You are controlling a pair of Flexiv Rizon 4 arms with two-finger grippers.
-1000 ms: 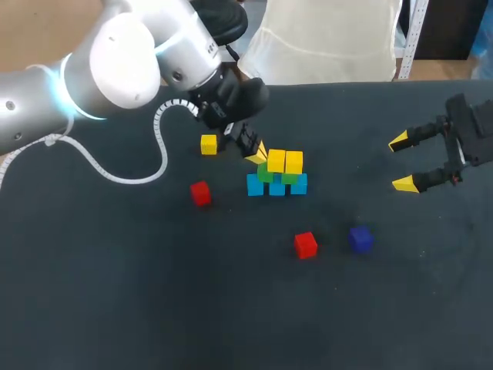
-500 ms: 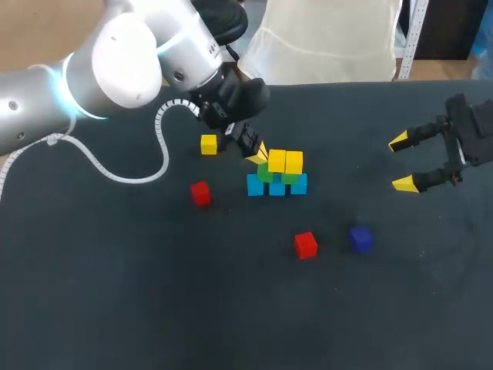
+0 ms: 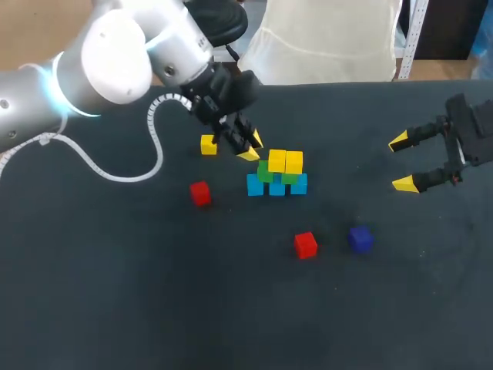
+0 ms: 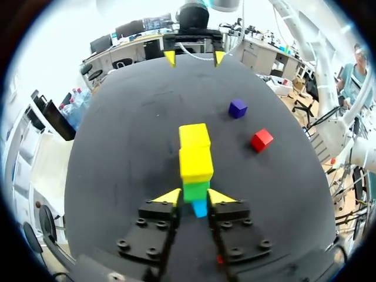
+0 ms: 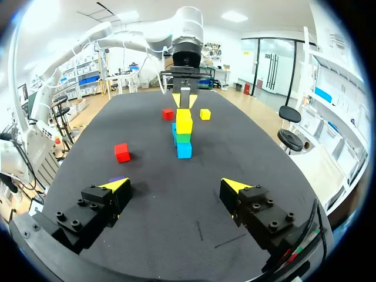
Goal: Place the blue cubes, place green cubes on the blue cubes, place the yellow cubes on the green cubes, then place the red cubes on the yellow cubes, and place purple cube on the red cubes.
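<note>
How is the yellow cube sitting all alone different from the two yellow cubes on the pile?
The lone yellow cube rests straight on the black table; the stacked yellow cubes sit higher, on top of green cubes. The lone yellow cube touches no other cube; the stacked yellow cubes sit side by side against each other. All three look the same colour, shape and size.

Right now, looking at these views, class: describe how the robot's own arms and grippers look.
The left arm has a glossy white and silver shell, a glowing blue ring at one joint and a white coiled cable. The left gripper and right gripper are black, with bolt heads showing and pointed yellow tips.
</note>
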